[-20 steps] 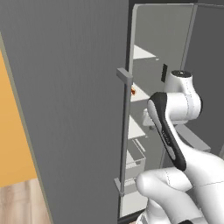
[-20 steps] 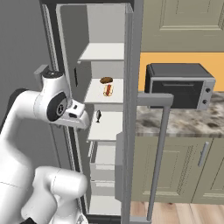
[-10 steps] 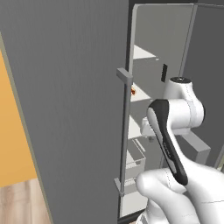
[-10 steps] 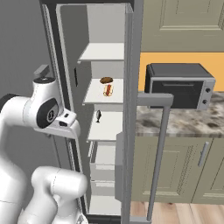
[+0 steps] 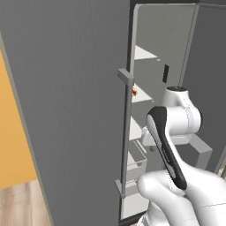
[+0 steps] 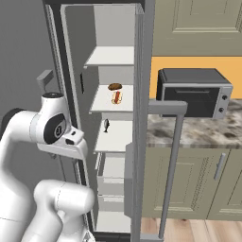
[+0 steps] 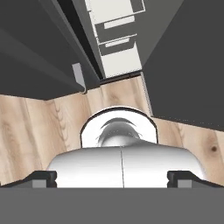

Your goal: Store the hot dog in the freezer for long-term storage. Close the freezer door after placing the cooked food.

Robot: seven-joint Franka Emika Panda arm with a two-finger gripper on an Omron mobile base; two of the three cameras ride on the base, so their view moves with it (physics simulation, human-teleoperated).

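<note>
The hot dog (image 6: 116,92) lies on a white middle shelf of the open freezer (image 6: 111,127), its door (image 5: 70,110) swung wide over pale wood flooring (image 7: 39,127), a countertop oven (image 6: 194,92) beside it on speckled stone — the gripper's fingers sit wide apart.

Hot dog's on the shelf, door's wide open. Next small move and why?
Probably swing the hand toward the freezer door and its bar handle to start pushing it shut. The hot dog already lies on a freezer shelf, the door stands open, and the hand view looks down at the wood floor, so the arm is off the door.
</note>
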